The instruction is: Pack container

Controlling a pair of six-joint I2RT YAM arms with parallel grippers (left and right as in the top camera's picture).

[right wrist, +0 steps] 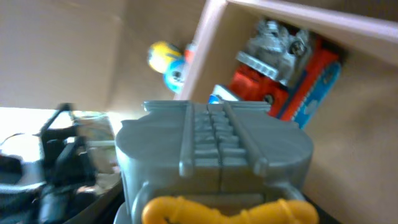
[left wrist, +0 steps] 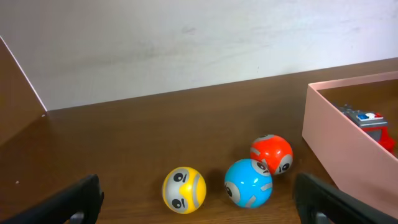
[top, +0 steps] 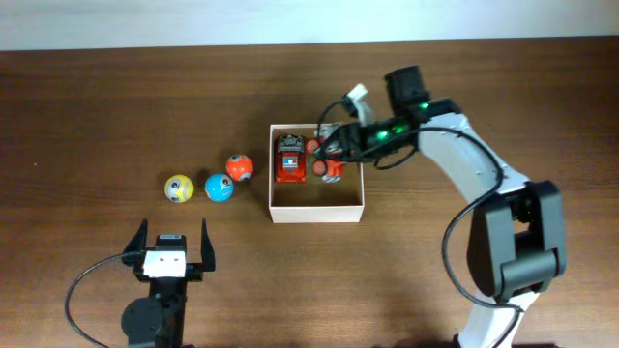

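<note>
Grey-topped truck (right wrist: 214, 149), clamped in part-closed R gripper (top: 327, 153), at right half of container (top: 317, 215); red truck (top: 290, 160) inside, left half. Container: approx. tabletop ctr. L gripper (top: 172, 232): jaws fully apart, empty, nr front edge.

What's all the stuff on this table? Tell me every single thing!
Table: one, dark brown wood, under everything.
Container: one, white outside and tan inside, middle of the table.
Red toy truck: one, red with a grey top, in the container's left half.
Second toy truck: one, grey, red and yellow, in the container's right half, gripped.
Yellow ball: one, yellow, left of the container.
Blue ball: one, blue, beside the yellow one.
Orange ball: one, orange-red, nearest the container.
Left gripper: one, black, open, near the balls.
Right gripper: one, black, closed on the second toy truck.
</note>
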